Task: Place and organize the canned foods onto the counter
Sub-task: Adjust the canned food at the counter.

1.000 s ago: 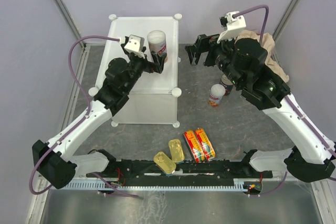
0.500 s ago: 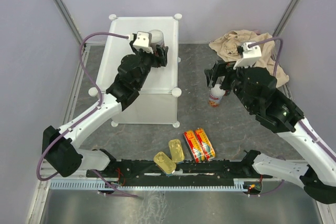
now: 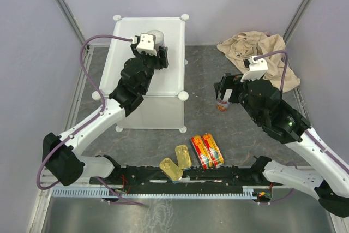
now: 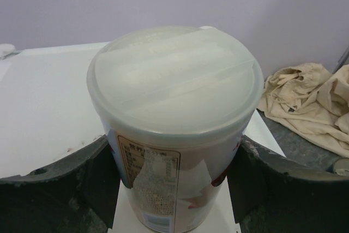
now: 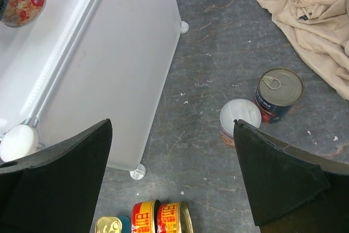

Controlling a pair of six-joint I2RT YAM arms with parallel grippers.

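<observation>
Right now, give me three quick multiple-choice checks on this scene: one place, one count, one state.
1. The white-and-red can between the left gripper's fingers stands:
A) on the counter
B) on the cloth
C) on the floor

2. Flat tins lying off the counter:
A) two
B) four
C) six

3. The right gripper is:
A) open and empty
B) shut on a dark can
C) shut on the cloth

Key:
1A, the white panel shows under it in the left wrist view.
2B, two gold and two red-yellow.
3A, its fingers stand wide apart, gripping nothing.
</observation>
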